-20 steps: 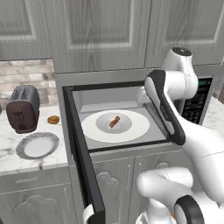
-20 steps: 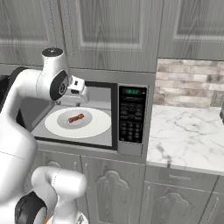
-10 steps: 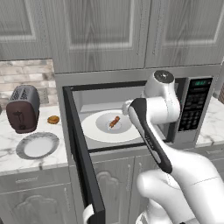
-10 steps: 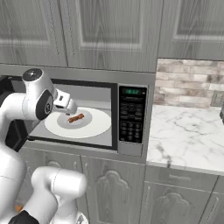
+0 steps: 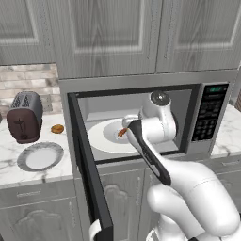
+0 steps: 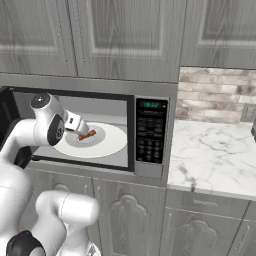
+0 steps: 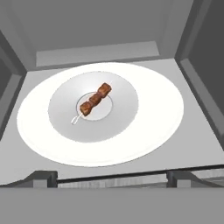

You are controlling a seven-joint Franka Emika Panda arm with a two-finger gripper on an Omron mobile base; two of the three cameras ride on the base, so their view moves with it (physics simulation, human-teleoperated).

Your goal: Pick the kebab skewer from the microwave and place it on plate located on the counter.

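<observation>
Since half a second ago the arm has swung lower and reached into the microwave (image 5: pixel 207 113), bringing the gripper (image 6: pixel 75 123) to the open doorway, short of the kebab skewer (image 7: pixel 93 102); whether its fingers are apart cannot be told. The skewer lies on a small dish (image 7: pixel 70 113) at the turntable's (image 7: pixel 153 113) centre. The plate (image 5: pixel 40 156) sits on the counter (image 5: pixel 9 155) before the toaster (image 5: pixel 24 123).

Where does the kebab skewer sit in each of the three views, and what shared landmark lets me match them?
Left base view: the kebab skewer lies mid-frame, just left of the arm, partly hidden by it.
Right base view: left of centre, beside the gripper.
Hand view: upper centre, on the small grey dish.
Shared landmark: the white turntable inside the microwave.
</observation>
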